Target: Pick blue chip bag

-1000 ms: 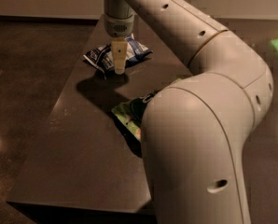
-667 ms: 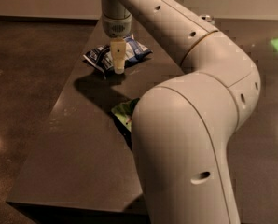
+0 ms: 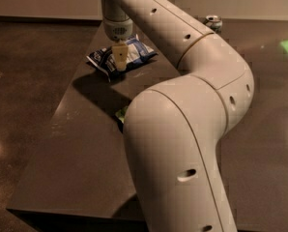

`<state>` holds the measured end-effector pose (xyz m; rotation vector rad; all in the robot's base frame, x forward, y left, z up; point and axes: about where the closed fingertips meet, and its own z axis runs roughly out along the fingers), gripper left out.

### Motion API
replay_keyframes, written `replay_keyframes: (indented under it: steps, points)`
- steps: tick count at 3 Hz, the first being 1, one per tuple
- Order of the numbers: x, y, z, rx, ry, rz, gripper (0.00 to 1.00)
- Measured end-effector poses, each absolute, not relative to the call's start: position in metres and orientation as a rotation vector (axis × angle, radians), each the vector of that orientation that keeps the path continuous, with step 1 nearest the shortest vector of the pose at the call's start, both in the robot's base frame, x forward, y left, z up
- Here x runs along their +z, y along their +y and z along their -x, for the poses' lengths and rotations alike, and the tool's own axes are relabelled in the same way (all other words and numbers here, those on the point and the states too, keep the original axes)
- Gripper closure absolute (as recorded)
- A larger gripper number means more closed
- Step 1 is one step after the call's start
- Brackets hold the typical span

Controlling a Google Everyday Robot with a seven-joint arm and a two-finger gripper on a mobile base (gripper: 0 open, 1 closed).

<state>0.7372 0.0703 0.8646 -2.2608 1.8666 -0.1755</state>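
Note:
The blue chip bag (image 3: 134, 54) lies crinkled on the far part of the dark table (image 3: 76, 144), navy with a white printed panel. My gripper (image 3: 120, 64) hangs straight down from the long white arm (image 3: 182, 37) and sits over the bag's middle, its tip at the bag's front edge. It hides part of the bag. I cannot tell whether it touches the bag.
A bright green pouch (image 3: 120, 113) lies nearer on the table, almost wholly hidden behind my arm's big elbow link (image 3: 178, 163). A metal can (image 3: 213, 21) stands at the table's far right. Dark floor shows on the table's left side.
The gripper stays over the blue bag. My arm's near links have shifted across the view and now hide more of the green pouch.

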Motion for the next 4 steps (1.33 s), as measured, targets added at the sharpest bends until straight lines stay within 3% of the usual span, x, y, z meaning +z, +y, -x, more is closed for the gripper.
replay_keyframes:
  steps: [2, 3, 4]
  points:
    - [0.889, 0.056, -0.724, -0.171, 1.812, 2.237, 0.87]
    - [0.92, 0.045, -0.705, -0.179, 1.755, 2.203, 1.0]
    - [0.961, 0.043, -0.68, -0.181, 1.661, 2.168, 1.0]
